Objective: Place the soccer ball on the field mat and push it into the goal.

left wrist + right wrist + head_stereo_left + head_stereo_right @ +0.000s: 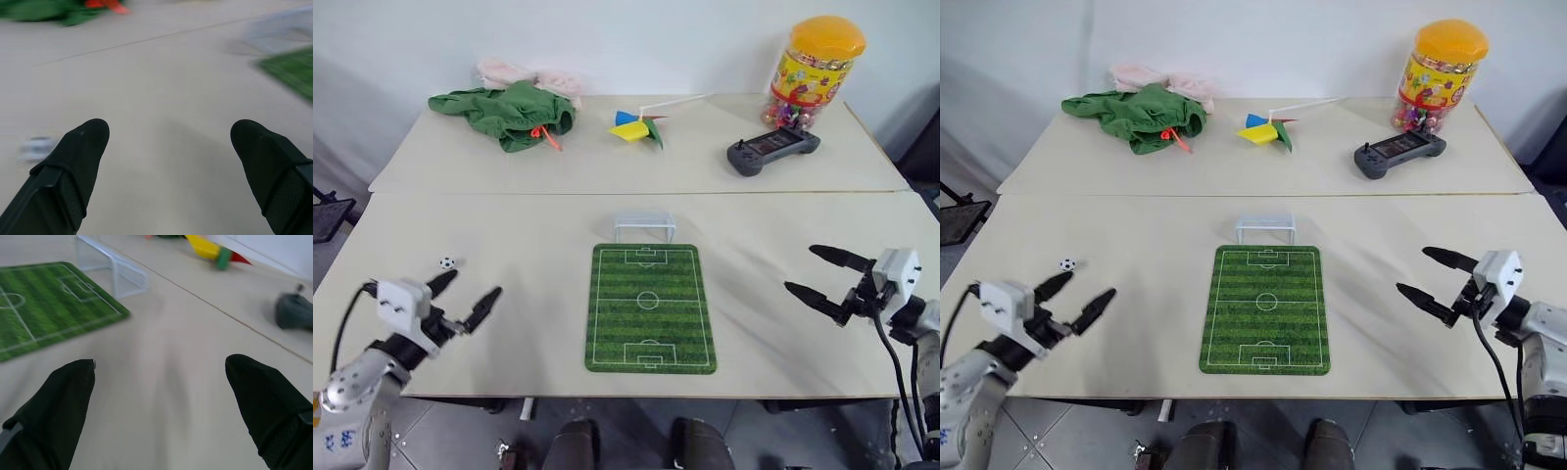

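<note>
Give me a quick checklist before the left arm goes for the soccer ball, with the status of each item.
1. Left end effector open and empty: ok.
2. Soccer ball in plain sight on the table, just beyond the left fingertips: ok.
3. Ball already on the field mat: not ok, it lies well off to the mat's left.
4. Mat lying flat with nothing on it: ok.
5. Goal upright at the mat's far end: ok.
6. Right end effector open and away from the mat: ok.
</note>
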`<action>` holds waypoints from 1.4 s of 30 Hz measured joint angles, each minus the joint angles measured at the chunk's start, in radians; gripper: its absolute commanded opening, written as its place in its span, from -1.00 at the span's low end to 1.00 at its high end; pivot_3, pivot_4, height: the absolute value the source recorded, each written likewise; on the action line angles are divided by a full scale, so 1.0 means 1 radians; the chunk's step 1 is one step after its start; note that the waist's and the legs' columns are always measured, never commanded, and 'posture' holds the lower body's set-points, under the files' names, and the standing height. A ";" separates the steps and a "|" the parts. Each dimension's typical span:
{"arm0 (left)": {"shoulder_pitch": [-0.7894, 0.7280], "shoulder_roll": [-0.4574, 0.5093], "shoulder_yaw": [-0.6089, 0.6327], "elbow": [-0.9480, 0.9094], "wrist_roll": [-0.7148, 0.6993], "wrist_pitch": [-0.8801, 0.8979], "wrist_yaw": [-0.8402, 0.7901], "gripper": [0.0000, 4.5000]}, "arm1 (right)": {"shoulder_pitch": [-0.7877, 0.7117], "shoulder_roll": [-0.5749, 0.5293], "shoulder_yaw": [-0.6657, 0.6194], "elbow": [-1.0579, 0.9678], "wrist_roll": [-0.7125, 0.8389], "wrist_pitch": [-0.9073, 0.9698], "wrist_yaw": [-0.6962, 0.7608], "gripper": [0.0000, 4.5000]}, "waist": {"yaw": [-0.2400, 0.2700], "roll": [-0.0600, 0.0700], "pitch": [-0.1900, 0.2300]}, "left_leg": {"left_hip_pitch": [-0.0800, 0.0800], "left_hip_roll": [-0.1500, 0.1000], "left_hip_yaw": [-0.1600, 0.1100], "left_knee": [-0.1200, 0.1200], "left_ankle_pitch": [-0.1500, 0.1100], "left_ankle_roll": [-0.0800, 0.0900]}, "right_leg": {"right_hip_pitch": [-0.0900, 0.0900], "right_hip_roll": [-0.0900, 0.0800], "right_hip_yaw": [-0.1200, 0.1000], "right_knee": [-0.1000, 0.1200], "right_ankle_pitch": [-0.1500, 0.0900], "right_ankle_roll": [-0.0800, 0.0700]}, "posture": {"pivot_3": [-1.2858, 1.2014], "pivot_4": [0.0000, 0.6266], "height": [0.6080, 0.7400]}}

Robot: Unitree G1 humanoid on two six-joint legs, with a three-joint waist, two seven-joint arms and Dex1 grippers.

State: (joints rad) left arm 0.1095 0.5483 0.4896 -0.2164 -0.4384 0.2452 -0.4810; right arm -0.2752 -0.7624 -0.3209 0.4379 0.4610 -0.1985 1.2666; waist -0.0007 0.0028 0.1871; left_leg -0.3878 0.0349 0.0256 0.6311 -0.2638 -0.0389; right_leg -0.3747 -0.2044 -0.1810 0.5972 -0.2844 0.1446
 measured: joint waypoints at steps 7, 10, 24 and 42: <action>-0.172 0.006 0.009 0.090 0.017 0.127 0.146 0.98 | -0.047 0.000 0.008 0.027 -0.021 0.002 -0.013 1.00 | 0.003 0.000 0.000 | 0.000 0.000 0.001 0.000 0.000 0.000 | 0.000 0.001 0.002 0.004 0.001 0.001 | 0.03 -0.52 1.00; -0.239 0.015 0.008 0.159 0.042 0.184 0.212 0.98 | -0.032 0.000 0.007 0.013 -0.015 0.009 -0.006 1.00 | 0.002 -0.001 0.000 | 0.000 0.000 0.001 -0.001 0.000 0.000 | 0.000 0.001 0.002 0.003 0.001 0.001 | 0.03 -0.52 1.00; -0.375 0.029 -0.056 0.421 0.112 0.260 0.259 0.81 | 0.061 -0.022 -0.027 -0.122 0.097 0.118 0.086 1.00 | 0.001 -0.003 0.002 | 0.002 0.000 0.004 -0.001 0.000 -0.001 | -0.001 0.001 0.006 0.004 0.001 0.001 | 0.03 -0.52 1.00; -0.281 0.058 -0.105 0.338 0.117 0.193 0.091 -0.62 | 0.079 -0.058 -0.058 -0.116 0.120 0.142 0.141 1.00 | 0.001 -0.003 0.002 | 0.003 0.000 0.007 -0.001 -0.001 -0.001 | -0.002 0.002 0.009 0.003 0.001 0.002 | 0.03 -0.52 1.00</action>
State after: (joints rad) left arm -0.1710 0.6066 0.3849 0.1217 -0.3211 0.4386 -0.3901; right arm -0.1959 -0.8204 -0.3786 0.3222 0.5810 -0.0562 1.4075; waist -0.0001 -0.0006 0.1890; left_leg -0.3850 0.0352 0.0329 0.6304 -0.2650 -0.0400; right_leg -0.3766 -0.2029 -0.1716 0.6006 -0.2831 0.1464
